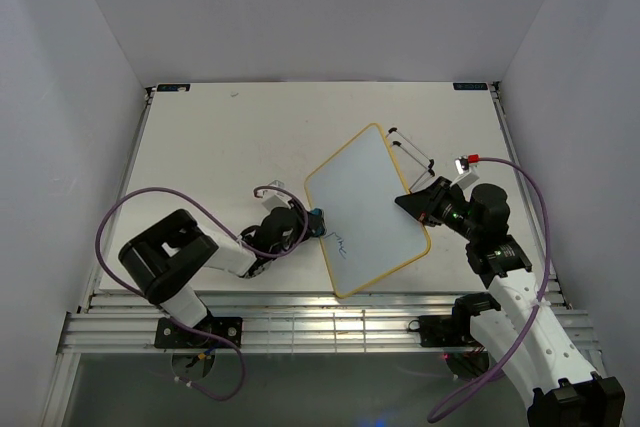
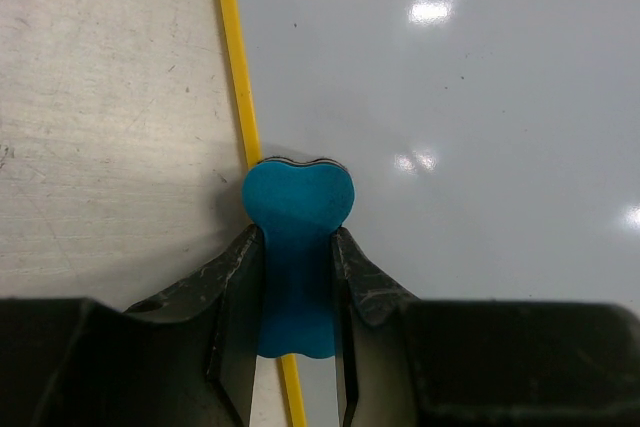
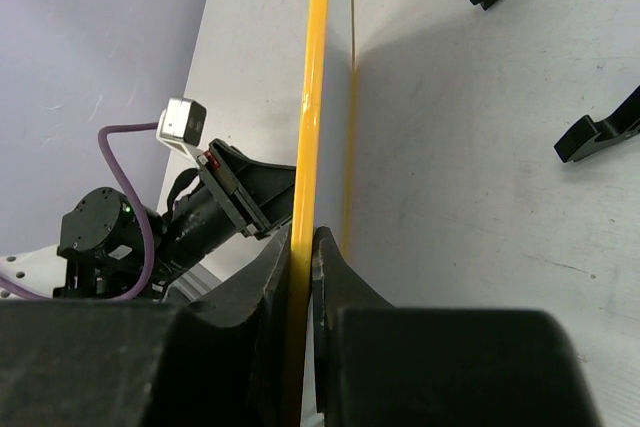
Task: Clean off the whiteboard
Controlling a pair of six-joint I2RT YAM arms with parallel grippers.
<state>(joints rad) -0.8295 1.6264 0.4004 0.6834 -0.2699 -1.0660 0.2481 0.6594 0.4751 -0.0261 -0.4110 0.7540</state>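
Whiteboard (image 1: pixel 365 209) sits right of centre in the top view, turned diagonally on the tabletop (image 1: pixel 220 137). Black wire feet (image 1: pixel 412 150) show past its upper right edge. That side is lifted.

Right gripper (image 3: pixel 303 247) is clamped on the yellow frame (image 3: pixel 312 67) at the board's right edge. The pinch reads as a brace, so the board does not slide under wiping.

Left gripper (image 2: pixel 298 257) is clenched on a small blue eraser (image 2: pixel 298 202), pinched at its waist with the wider end forward. The eraser meets the board at its left edge, straddling the frame, partly over glossy white and partly over bare tabletop.

Blue scribble (image 1: pixel 340 244) lies lower on the face, near the eraser but not under it.

Judgement: the wipe is at its start, with the marks unwiped. The next stroke wants to run down onto the lines with the pad flat, or the eraser may catch on the frame lip.
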